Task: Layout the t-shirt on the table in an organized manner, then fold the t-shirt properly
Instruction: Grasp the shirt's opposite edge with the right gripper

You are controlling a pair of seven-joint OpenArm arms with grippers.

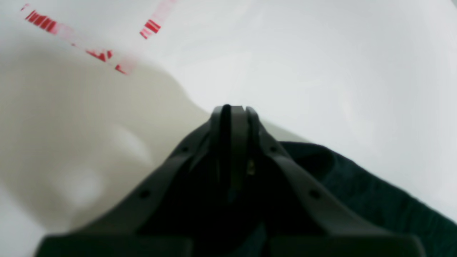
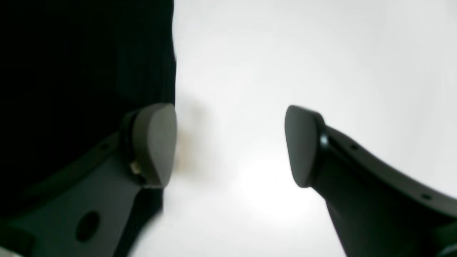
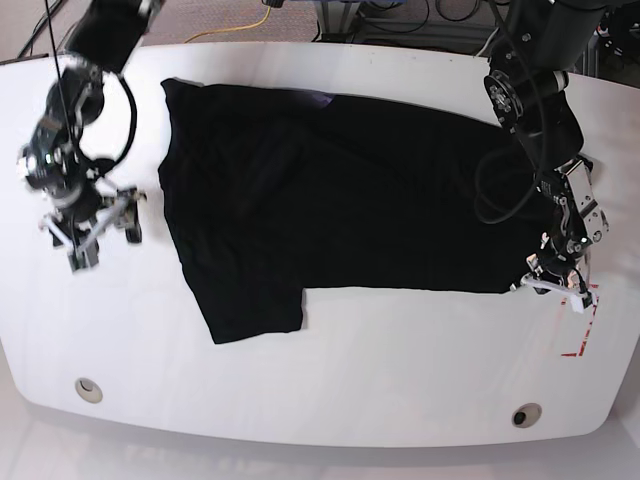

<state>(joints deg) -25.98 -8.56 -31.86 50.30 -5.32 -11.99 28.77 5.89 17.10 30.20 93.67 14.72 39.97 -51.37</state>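
Note:
The black t-shirt (image 3: 340,200) lies spread over the white table (image 3: 330,380), one sleeve pointing to the front left. At its front right corner my left gripper (image 3: 553,283) is shut; in the left wrist view its fingertips (image 1: 238,109) press together on a dark strip of the t-shirt (image 1: 360,189), which trails off to the right under them. Off the shirt's left edge my right gripper (image 3: 98,232) stands open. The right wrist view shows that gripper (image 2: 230,146) with bare table between its pads and the t-shirt (image 2: 78,71) beside the left pad.
Red outline marks (image 3: 580,340) lie just past the left gripper, also red marks (image 1: 101,53) in the left wrist view. Two small round holes (image 3: 88,388) (image 3: 526,413) sit near the table's front edge. Cables run behind the far edge.

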